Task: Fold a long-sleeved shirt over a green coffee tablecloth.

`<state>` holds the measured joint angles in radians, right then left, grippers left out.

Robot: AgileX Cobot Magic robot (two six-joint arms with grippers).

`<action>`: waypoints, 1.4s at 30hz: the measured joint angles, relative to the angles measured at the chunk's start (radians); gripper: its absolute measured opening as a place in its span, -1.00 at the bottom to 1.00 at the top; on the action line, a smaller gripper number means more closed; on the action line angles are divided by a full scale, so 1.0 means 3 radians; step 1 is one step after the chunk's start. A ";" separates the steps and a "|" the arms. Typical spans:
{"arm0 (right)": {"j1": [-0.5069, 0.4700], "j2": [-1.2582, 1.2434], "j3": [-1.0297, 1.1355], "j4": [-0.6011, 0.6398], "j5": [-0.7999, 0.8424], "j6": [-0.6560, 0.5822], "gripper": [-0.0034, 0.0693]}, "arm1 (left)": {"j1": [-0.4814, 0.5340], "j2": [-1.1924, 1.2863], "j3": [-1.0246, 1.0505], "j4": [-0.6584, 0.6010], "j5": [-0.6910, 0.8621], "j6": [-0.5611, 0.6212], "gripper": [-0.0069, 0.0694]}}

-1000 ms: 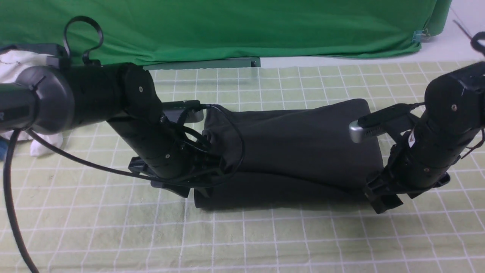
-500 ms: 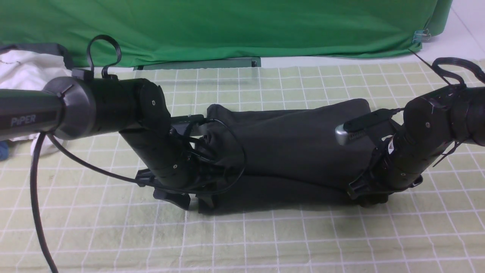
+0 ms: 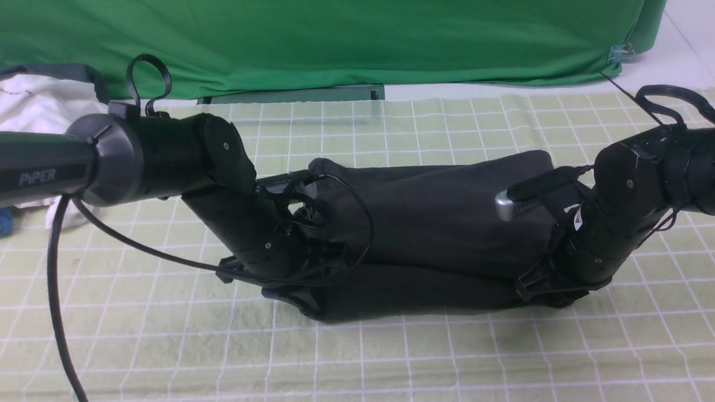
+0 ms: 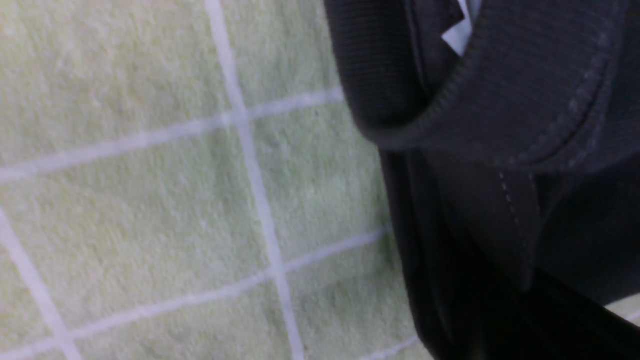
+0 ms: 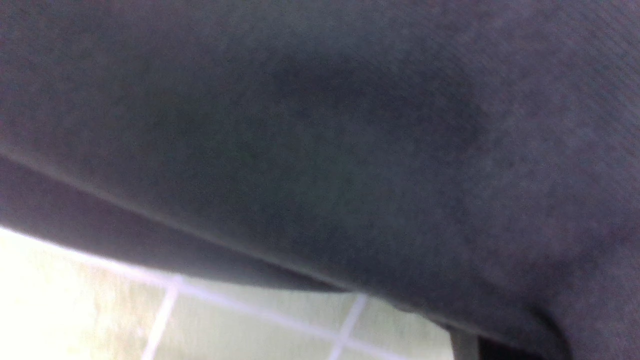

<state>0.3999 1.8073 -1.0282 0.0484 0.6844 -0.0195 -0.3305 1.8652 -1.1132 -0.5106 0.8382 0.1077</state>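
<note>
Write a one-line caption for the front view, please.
Folding step: left gripper and right gripper grip the near edge of the folded shirt on the checked tablecloth.

The long-sleeved shirt (image 3: 435, 223) lies on the tablecloth (image 3: 167, 335), stretched between the left fingers (image 3: 279, 292) at its near-left corner and the right fingers (image 3: 558, 298) at its near-right corner. Far beyond both hangs a backdrop cloth (image 3: 335, 39). Another garment (image 3: 33, 100) lies behind the left fingers, out to their outer side.
</note>
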 joint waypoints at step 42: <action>0.0000 -0.1413 -0.0368 -0.0161 0.1655 -0.0090 -0.05 | -0.0330 -0.0601 -0.0564 0.0929 0.0703 -0.0180 0.31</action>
<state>0.3999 1.3832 -1.1386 0.0000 1.1809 -0.0466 -0.4295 1.6850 -1.2826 -0.2319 1.0492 0.0535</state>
